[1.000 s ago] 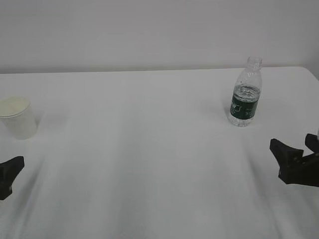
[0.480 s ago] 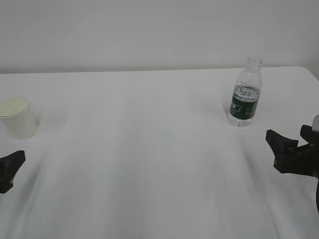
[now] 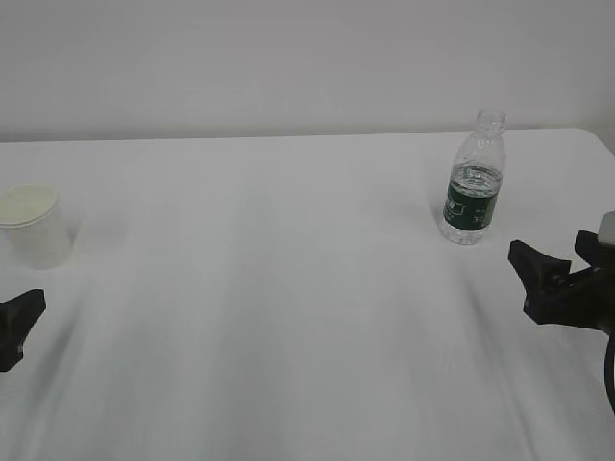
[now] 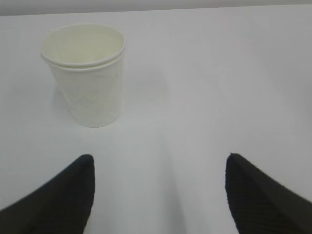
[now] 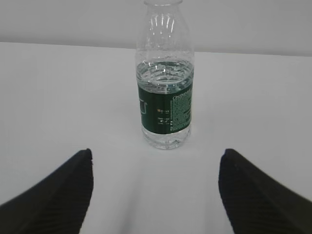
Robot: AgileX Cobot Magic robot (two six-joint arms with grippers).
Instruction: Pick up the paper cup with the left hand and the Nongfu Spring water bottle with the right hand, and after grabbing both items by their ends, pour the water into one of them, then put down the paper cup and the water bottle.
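The white paper cup (image 3: 35,227) stands upright at the far left of the table, and in the left wrist view the paper cup (image 4: 86,77) is ahead and left of centre. My left gripper (image 4: 158,158) is open and short of the cup, with nothing between its fingers; only one finger (image 3: 21,317) shows at the exterior view's left edge. The uncapped Nongfu Spring water bottle (image 3: 474,182) with its green label stands at the right, holding water (image 5: 165,75). My right gripper (image 3: 553,250) is open in front of the bottle (image 5: 165,92), apart from it, jaws (image 5: 156,153) empty.
The white table (image 3: 288,288) runs back to a plain wall, and its right corner (image 3: 601,139) lies just behind the bottle. Nothing else stands on it between cup and bottle.
My right gripper has moved up and left in the exterior view, closer to the bottle. The left finger has shifted only slightly. Cup and bottle have not moved.
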